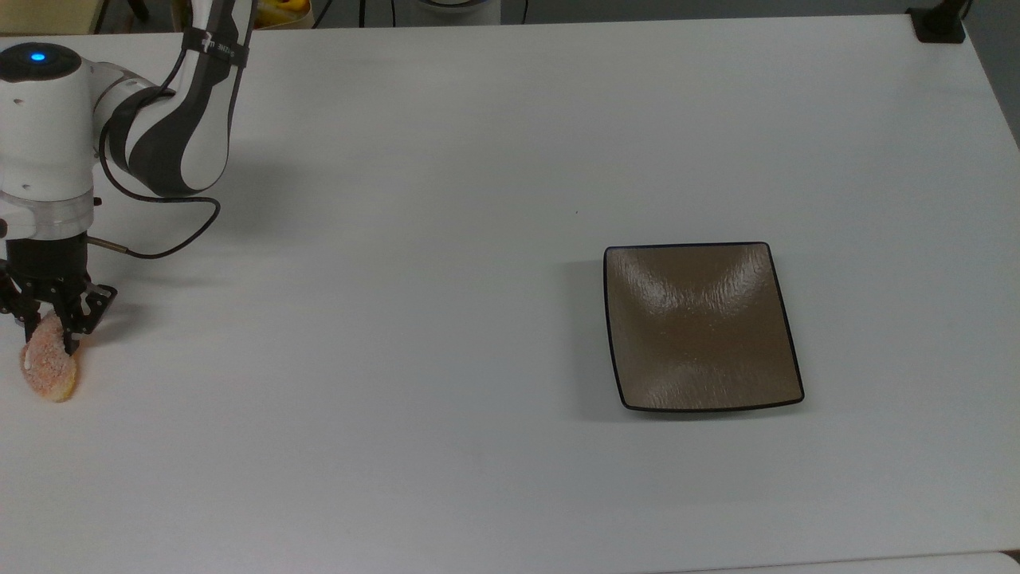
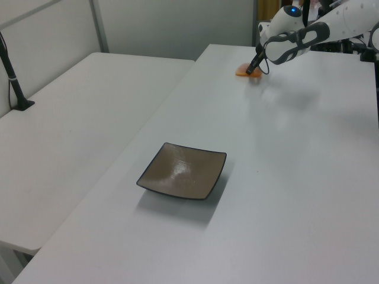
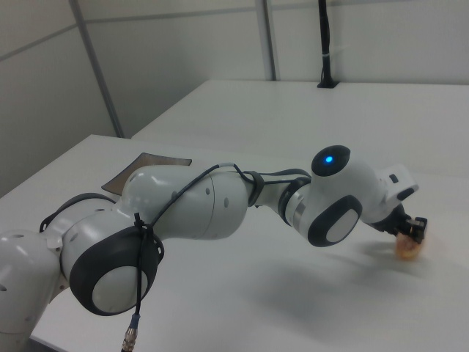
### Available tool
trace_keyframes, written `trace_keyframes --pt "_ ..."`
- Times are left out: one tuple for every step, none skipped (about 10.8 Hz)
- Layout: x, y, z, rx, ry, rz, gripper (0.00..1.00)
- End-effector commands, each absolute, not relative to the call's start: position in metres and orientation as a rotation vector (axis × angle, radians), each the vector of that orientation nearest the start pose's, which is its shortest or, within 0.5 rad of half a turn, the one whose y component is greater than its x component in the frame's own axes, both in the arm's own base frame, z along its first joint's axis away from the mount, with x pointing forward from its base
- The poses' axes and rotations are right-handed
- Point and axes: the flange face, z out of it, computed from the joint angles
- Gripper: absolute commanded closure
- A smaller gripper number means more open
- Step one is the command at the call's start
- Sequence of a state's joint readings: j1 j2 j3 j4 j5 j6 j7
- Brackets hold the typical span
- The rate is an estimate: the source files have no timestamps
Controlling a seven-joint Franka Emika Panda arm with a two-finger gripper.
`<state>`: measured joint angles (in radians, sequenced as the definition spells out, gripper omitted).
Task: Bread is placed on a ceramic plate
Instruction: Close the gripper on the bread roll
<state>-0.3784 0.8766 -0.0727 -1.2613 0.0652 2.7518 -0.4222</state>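
Note:
The bread (image 1: 49,368), a small orange-pink sugared bun, lies on the white table at the top view's far left edge. My gripper (image 1: 49,328) comes down at a slant on the bun's upper end, fingers closing on it from both sides. In the left view the bread (image 2: 241,72) sits at the far end of the table under the gripper (image 2: 251,71). The right view shows the bread (image 3: 407,248) below the gripper (image 3: 410,230). The ceramic plate (image 1: 701,327), a square glossy brown dish with a dark rim, lies bare far to the top view's right, and appears again as the plate (image 2: 182,171) and the plate (image 3: 146,170).
A black cable (image 1: 159,239) loops from the arm just above the table. A black clamp (image 1: 940,24) sits at the top view's back right corner. A second white table (image 2: 71,118) adjoins on the left view's left, with a black post (image 2: 13,77).

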Motion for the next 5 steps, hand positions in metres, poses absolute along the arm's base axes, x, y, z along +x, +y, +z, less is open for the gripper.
trace_keyframes --pt "0.718 -0.319 0.328 -3.238 0.081 -0.97 0.61" --pt "0.714 -0.315 0.338 -3.236 0.082 -0.971 0.61" --pt "0.71 -0.31 0.351 -3.232 0.077 -0.979 0.61" --pt "0.705 -0.306 0.363 -3.229 0.078 -0.978 0.61" --pt "0.703 -0.294 0.38 -3.215 0.093 -0.936 0.61"
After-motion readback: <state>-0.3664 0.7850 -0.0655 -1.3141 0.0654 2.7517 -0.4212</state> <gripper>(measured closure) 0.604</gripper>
